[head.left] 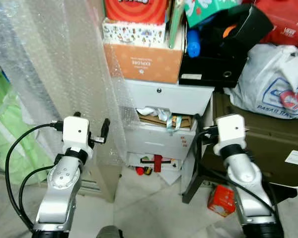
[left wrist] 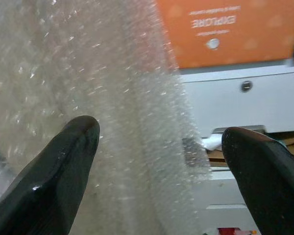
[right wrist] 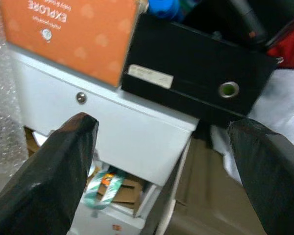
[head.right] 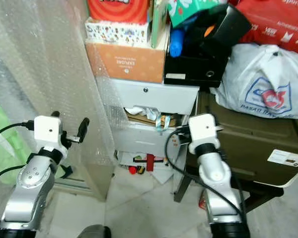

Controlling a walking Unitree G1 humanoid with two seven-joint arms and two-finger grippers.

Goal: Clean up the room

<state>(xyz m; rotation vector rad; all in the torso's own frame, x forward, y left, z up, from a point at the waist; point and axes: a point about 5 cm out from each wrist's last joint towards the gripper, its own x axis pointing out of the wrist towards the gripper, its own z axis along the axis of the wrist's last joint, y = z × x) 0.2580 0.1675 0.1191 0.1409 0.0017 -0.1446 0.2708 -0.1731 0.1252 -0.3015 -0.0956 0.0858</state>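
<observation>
Tools [left wrist: 159, 161] [right wrist: 161, 161] both spread wide, empty, before bubble wrap [head.left: 64, 74] and white drawers [head.left: 164, 114].

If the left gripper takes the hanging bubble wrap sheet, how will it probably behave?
The bubble wrap hangs in loose folds, so it is probably floppy and would drape rather than hold shape. It looks thin and see-through, so likely very light. The open left gripper faces it; its smooth plastic may slip unless pinched firmly.
</observation>
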